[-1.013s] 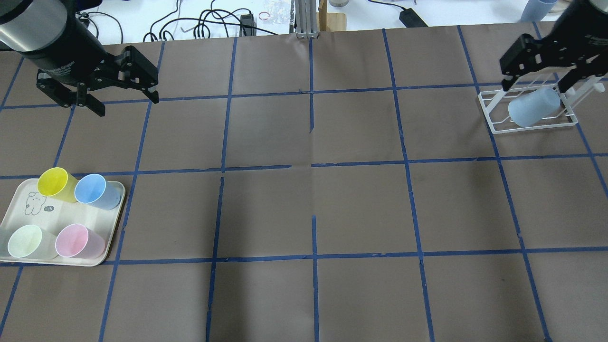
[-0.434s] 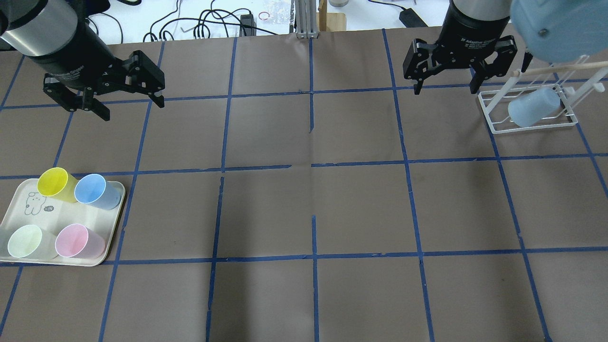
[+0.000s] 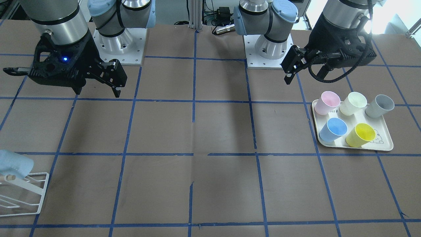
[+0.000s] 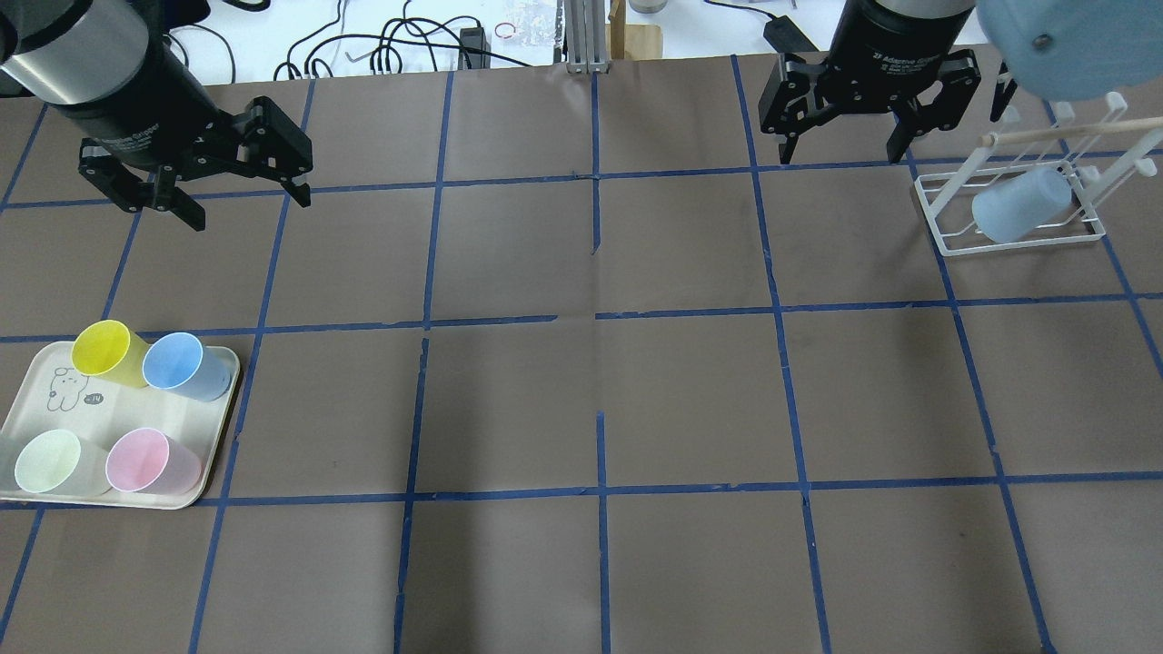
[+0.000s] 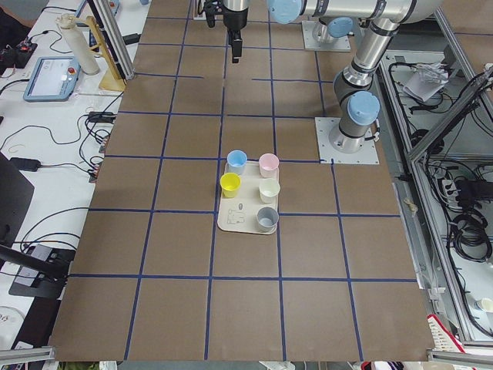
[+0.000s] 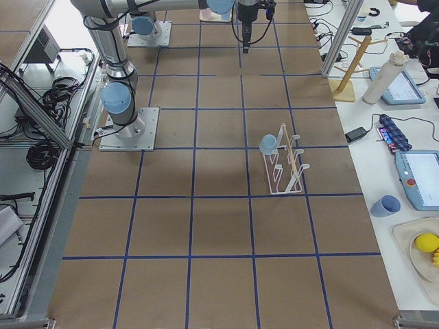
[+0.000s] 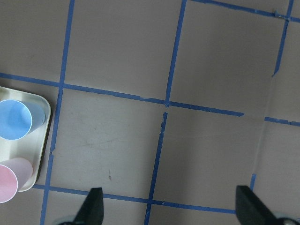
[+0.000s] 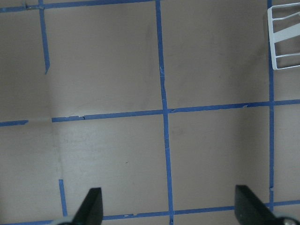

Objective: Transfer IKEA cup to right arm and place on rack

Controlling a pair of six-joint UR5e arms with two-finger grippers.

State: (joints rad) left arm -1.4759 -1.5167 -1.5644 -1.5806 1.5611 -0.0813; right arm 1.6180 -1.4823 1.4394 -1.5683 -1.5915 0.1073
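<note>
The pale icy-blue IKEA cup (image 4: 1022,204) sits tilted over a prong of the white wire rack (image 4: 1008,241) at the far right of the table. It also shows in the front view (image 3: 13,166) and the right side view (image 6: 268,143). My right gripper (image 4: 843,150) is open and empty. It hangs above the table, to the left of the rack and clear of it. My left gripper (image 4: 247,211) is open and empty at the far left, above bare table beyond the tray.
A cream tray (image 4: 27,400) at the near left holds yellow (image 4: 104,350), saturated blue (image 4: 182,363), green (image 4: 50,459) and pink (image 4: 145,459) cups, and a grey cup (image 3: 380,106). The rack's corner (image 8: 283,42) shows in the right wrist view. Cables lie beyond the table's far edge.
My right gripper has moved left, away from the rack, and stays open. The cup stays on the rack. My left gripper has barely shifted.
</note>
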